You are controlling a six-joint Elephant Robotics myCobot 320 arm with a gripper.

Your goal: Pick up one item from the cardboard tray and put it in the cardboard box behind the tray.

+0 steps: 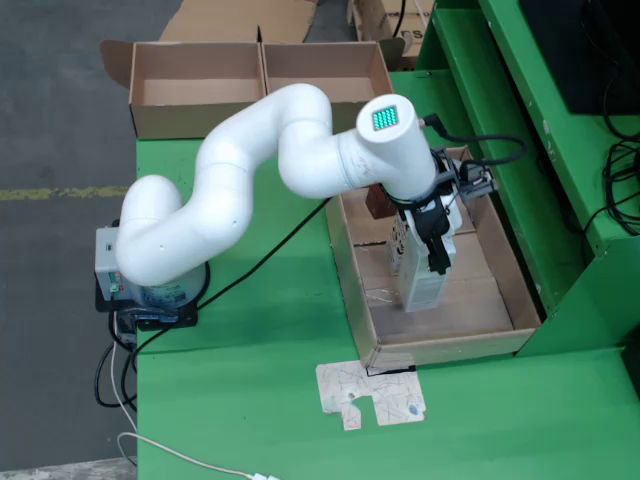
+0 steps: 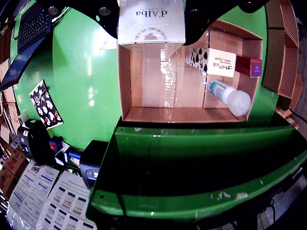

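Note:
The overhead view has my gripper over the long cardboard tray, shut on a white carton that stands upright. In the wrist view the carton, printed "d'Alba", fills the top between my dark fingers. I cannot tell if it is clear of the tray floor. Further along the tray lie a white patterned box, a red box and a teal-and-white bottle. The two-compartment cardboard box stands at the table's far edge, beyond the arm.
A green metal frame runs along the tray's right side in the overhead view. A flat cardboard scrap lies in front of the tray. The arm's base and its cables sit at the left edge.

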